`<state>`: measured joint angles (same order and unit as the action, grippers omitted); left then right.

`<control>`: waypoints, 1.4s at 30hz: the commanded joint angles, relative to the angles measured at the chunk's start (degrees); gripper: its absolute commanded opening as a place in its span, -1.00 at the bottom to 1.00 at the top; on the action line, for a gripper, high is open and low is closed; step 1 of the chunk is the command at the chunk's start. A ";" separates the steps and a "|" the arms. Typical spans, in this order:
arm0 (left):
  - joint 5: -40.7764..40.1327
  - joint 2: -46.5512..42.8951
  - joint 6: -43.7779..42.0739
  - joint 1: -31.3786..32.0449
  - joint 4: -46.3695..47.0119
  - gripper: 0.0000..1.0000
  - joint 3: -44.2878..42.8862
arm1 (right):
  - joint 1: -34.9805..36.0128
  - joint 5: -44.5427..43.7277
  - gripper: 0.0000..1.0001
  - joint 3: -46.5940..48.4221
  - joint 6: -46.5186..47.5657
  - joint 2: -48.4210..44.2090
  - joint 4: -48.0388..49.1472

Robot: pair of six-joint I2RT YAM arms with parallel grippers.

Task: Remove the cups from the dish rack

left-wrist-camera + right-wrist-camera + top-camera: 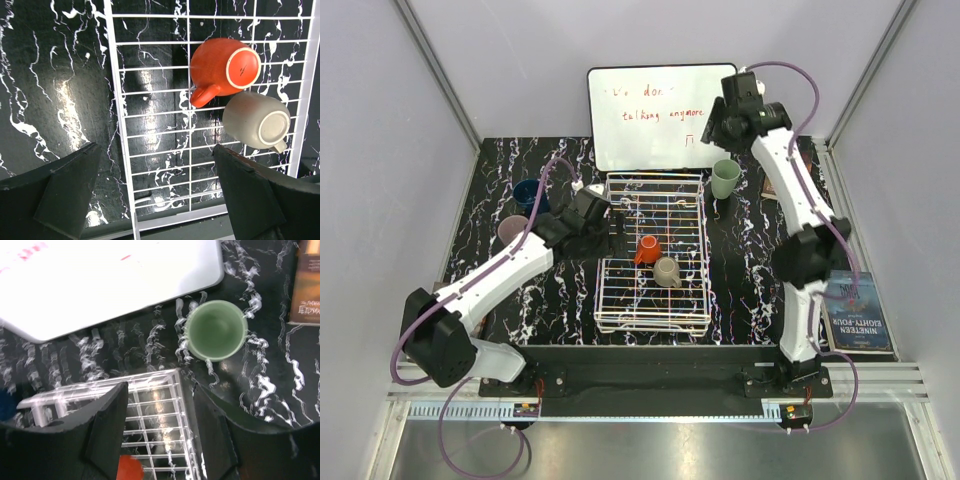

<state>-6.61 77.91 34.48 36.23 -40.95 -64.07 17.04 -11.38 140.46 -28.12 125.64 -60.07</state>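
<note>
The white wire dish rack [653,326] stands mid-table. Inside it lie an orange-red cup [647,250] and a taupe cup [667,272], both upside down; the left wrist view has them at the upper right, orange-red cup [220,67] above taupe cup [255,120]. A mint green cup [725,178] stands upright on the table just right of the rack's far corner. A dark blue cup [531,195] and a pale pink-lilac cup [512,230] stand left of the rack. My left gripper [157,195] hangs open over the rack's left rim. My right gripper [160,425] is open and empty, raised over the rack's far right corner [175,374], near the green cup [216,330].
A whiteboard [662,115] with red writing leans at the back, behind the rack. One book [858,315] lies at the right edge by the right arm's base, and a second book [307,285] lies beyond the green cup. Grey walls enclose the black marbled table [560,290].
</note>
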 commanded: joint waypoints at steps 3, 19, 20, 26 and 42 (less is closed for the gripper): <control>-2.70 -0.57 -2.40 0.86 3.85 0.98 0.09 | 4.94 14.25 0.29 -36.22 1.15 -28.75 23.63; -3.94 13.49 -4.60 7.80 14.31 0.98 -6.23 | 9.59 24.56 0.37 -75.42 -2.91 -68.15 32.30; -3.85 15.32 -4.68 7.72 14.41 0.98 -8.15 | 9.59 24.82 0.37 -76.03 -2.82 -68.77 31.87; -4.90 20.69 -4.77 7.63 14.58 0.98 -13.79 | 9.68 25.00 0.37 -77.79 -3.08 -72.21 30.81; -2.88 24.75 -0.46 7.63 14.05 0.98 -11.86 | 9.59 24.56 0.37 -77.71 -0.27 -69.75 30.28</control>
<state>-9.50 103.35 32.91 44.03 -28.62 -76.88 26.46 12.14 62.06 -29.91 54.83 -31.27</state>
